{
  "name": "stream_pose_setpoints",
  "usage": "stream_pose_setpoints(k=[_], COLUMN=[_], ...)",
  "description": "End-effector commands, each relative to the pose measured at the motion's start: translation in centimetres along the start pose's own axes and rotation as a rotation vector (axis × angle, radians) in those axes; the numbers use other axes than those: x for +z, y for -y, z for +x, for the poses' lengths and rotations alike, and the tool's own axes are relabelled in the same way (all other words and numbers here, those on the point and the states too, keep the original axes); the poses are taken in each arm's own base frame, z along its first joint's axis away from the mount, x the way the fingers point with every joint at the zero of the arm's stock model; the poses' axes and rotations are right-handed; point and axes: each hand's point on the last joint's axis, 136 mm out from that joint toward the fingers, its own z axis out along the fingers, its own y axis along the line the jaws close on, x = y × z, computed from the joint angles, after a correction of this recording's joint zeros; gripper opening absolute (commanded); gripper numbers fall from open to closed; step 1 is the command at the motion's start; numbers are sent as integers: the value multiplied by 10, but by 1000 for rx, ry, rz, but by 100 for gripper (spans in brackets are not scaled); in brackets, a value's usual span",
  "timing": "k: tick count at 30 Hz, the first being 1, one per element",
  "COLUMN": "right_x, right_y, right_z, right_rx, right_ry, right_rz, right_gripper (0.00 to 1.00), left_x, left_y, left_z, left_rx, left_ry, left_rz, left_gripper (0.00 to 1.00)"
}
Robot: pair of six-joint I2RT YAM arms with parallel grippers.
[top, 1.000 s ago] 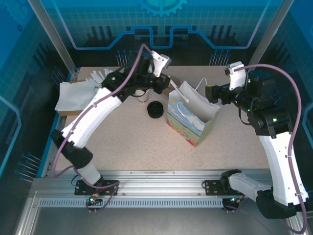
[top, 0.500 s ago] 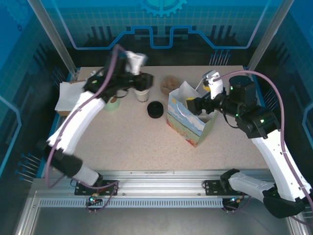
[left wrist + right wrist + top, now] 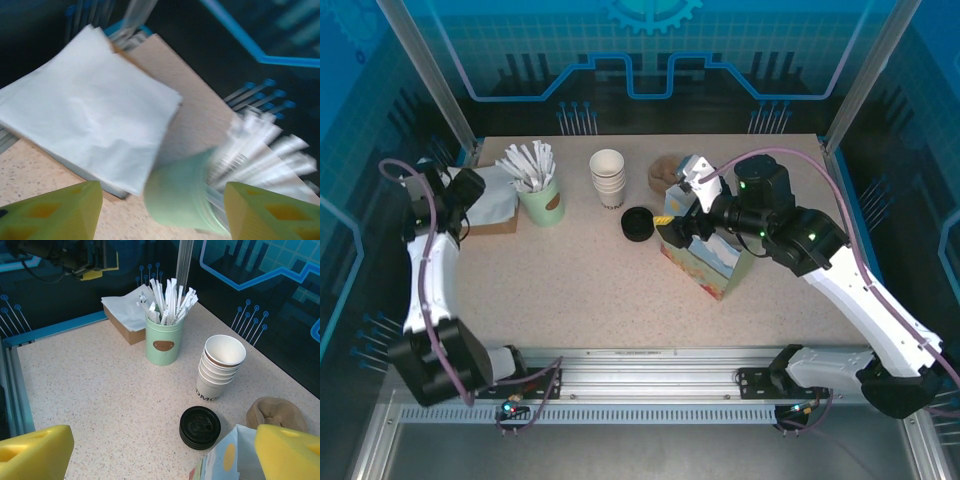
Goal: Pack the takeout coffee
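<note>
A short stack of black cup (image 3: 637,223) lids lies flat on the table (image 3: 570,290) near the middle of the top view. Just to its right is a printed paper bag (image 3: 710,262), open at the top, with its left edge close to the stack but not touching it. Above the lids in that view is a stack of white cups (image 3: 608,180), and to the upper right, behind the bag, lies a brown crumpled lump (image 3: 665,172); both stand apart from the lids. Further left, a green holder (image 3: 542,200) full of white wrapped sticks stands beside a flat brown tray of white napkins (image 3: 490,195) at the table's upper left corner.

The right pincer (image 3: 160,455) hangs over the bag's left end, its yellow fingers spread wide and holding nothing. In its own camera the stack of black lids sits in the lower middle with the bag's rim at the bottom right, just beside it, and bare table lies to the stack's left.

The left pincer (image 3: 160,210) is far off at the left edge, over the napkins. Its fingers are wide apart and empty, with the blurred green holder between their tips.
</note>
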Motion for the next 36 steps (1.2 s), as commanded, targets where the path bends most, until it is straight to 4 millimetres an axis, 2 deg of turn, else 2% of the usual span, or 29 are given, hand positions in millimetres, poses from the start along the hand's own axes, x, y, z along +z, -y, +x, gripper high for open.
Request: stream_pose_setpoints(k=[1, 3, 6, 18, 28, 31, 36], right_x=[-6, -6, -5, 1, 2, 3, 3], right_y=[1, 3, 5, 15, 19, 20, 21], right_z=[-18, -15, -10, 0, 3, 4, 7], right_rx=[-51, -57, -69, -69, -67, -65, -64], right_ry=[58, 53, 45, 26, 15, 11, 5], right_rz=[24, 35, 44, 53, 56, 54, 61], right_gripper=[95, 95, 95, 96, 96, 97, 97], left_x=[44, 72, 101, 165, 198, 203, 205], left_y=[-20, -26, -33, -46, -59, -57, -53], left_z=[0, 9, 18, 43, 65, 70, 72], left_rx=[-32, -38, -23, 78, 129, 157, 185], left_ry=[-46, -111, -169, -301, -385, -410, -423], left_rz=[-78, -108, -147, -276, -322, -324, -319], left_gripper=[72, 75, 77, 78, 76, 73, 60])
